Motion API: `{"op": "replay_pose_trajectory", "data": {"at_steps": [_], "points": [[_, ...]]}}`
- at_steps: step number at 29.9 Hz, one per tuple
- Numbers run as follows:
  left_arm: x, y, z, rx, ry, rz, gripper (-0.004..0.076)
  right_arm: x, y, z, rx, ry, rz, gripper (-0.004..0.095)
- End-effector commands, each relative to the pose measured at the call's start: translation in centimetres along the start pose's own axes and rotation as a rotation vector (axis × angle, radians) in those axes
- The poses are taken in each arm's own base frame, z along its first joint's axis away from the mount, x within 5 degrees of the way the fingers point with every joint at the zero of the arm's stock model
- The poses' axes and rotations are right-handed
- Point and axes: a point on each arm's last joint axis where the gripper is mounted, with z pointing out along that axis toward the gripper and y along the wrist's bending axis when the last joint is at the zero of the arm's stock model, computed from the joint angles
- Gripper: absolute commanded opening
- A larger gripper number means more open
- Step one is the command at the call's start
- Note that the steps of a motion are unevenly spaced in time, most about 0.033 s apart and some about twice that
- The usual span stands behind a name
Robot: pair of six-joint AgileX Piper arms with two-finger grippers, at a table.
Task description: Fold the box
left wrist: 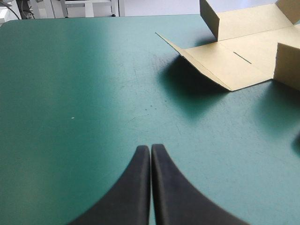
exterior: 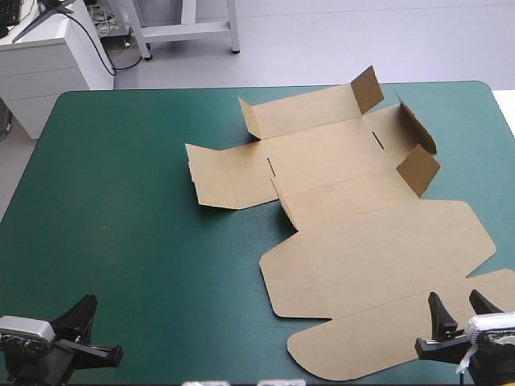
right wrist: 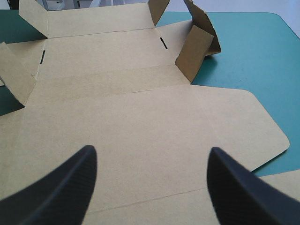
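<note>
The brown box (exterior: 354, 209) lies unfolded on the teal-green cover, right of the middle, with small flaps half raised at its far end and its big lid panel flat toward the front. My right gripper (exterior: 463, 310) hangs open over the box's near right edge; in the right wrist view its black fingers (right wrist: 65, 185) stand wide apart above the flat lid panel (right wrist: 140, 136). My left gripper (exterior: 84, 322) is shut at the front left corner, over bare cover. In the left wrist view the box's left flap (left wrist: 220, 61) lies well ahead of the left gripper (left wrist: 150, 150).
The table's left half (exterior: 121, 201) is bare teal-green cover. Raised flaps (exterior: 418, 165) stand at the box's far right end. The table's right edge runs close beside the box.
</note>
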Motion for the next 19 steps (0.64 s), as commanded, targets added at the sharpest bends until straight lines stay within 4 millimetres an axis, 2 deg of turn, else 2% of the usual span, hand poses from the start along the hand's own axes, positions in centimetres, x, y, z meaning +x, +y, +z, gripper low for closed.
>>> {"op": "replay_pose_trajectory", "data": {"at_steps": [1, 6, 10, 16, 19], "points": [[-1.3, -0.1, -0.6, 0.015, -0.109, -0.013, -0.0008, -1.3, 0.1, -0.9, 0.011, -0.127, -0.008, 0.0745], [-1.3, -0.1, -0.6, 0.015, -0.109, -0.013, -0.0008, -1.5, 0.0, -0.6, 0.011, -0.073, -0.023, 0.0742], [-1.3, -0.1, -0.6, 0.015, -0.109, -0.013, -0.0008, -2.2, -0.4, 0.9, 0.027, 0.037, -0.029, 0.0743], [-1.3, -0.1, -0.6, 0.015, -0.109, -0.013, -0.0008, -5.6, -1.0, 4.3, 0.040, 0.210, -0.001, 0.0744], [-1.3, -0.1, -0.6, 0.015, -0.109, -0.013, -0.0008, -7.8, -1.5, 7.2, 0.044, 0.308, -0.001, 0.0744]]}}
